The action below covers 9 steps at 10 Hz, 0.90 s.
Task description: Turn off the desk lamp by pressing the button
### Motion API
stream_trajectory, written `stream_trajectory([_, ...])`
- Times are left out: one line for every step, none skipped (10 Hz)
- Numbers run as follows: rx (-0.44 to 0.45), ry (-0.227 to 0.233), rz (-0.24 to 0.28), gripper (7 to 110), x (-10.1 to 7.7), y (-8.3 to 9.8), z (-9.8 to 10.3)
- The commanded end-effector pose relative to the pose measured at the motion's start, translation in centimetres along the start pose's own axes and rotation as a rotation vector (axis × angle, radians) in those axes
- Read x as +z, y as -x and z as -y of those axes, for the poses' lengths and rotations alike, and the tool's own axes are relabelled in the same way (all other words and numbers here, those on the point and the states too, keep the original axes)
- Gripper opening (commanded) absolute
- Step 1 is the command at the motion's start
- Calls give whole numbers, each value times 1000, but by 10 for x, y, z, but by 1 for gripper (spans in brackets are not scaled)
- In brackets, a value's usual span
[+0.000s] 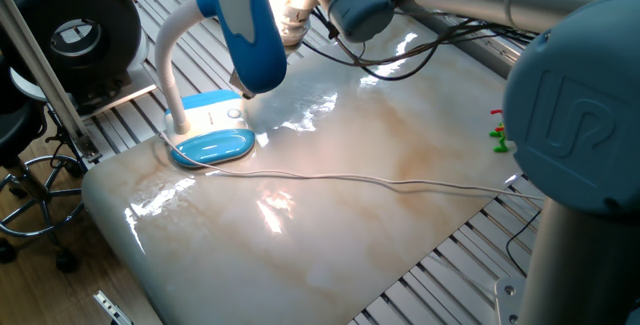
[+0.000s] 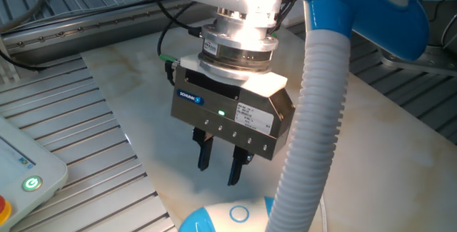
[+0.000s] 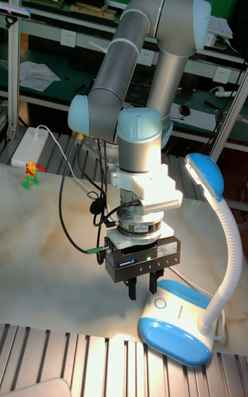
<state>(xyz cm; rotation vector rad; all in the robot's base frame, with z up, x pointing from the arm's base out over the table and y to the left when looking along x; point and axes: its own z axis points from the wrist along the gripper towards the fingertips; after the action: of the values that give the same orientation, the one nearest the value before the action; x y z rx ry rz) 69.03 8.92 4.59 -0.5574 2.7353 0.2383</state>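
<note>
The desk lamp stands lit at the marble slab's corner, with an oval blue base (image 1: pixel 212 146), a white gooseneck (image 2: pixel 314 118) and a long blue head (image 1: pixel 245 25). The button (image 2: pixel 239 214) is a pale round spot with a thin ring on the base's white panel (image 3: pixel 169 309). My gripper (image 2: pixel 219 169) hangs under the lamp head, pointing down. Its two dark fingers (image 2: pixel 203 153) show a small gap with nothing between them, so it is open. The tips float a little above and just beside the button (image 3: pixel 160 303). In one fixed view the lamp head hides most of the gripper.
The lamp's thin white cord (image 1: pixel 350 177) trails across the slab. A small green-and-red toy figure (image 1: pixel 499 131) stands at the far side. A box with a green lit button (image 2: pixel 29 183) lies on the slatted table. A round black device (image 1: pixel 70 27) sits beyond the lamp.
</note>
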Motion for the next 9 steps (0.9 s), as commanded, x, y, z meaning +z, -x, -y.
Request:
stream_trajectory([8, 12, 17, 44, 10, 3, -6])
stream_trajectory([8, 6, 18, 44, 13, 3, -5])
stream_trajectory([0, -16, 4, 44, 17, -1, 1])
stream_trajectory([1, -26, -5, 44, 21, -4, 3])
stream_trajectory([2, -45, -16, 44, 25, -7, 4])
stream_trajectory([2, -52, -19, 44, 27, -8, 3])
stream_trajectory([12, -29, -8, 44, 27, -6, -5])
stream_trajectory([10, -2, 16, 44, 25, 0, -13])
stream_trajectory([4, 17, 40, 44, 21, 5, -18])
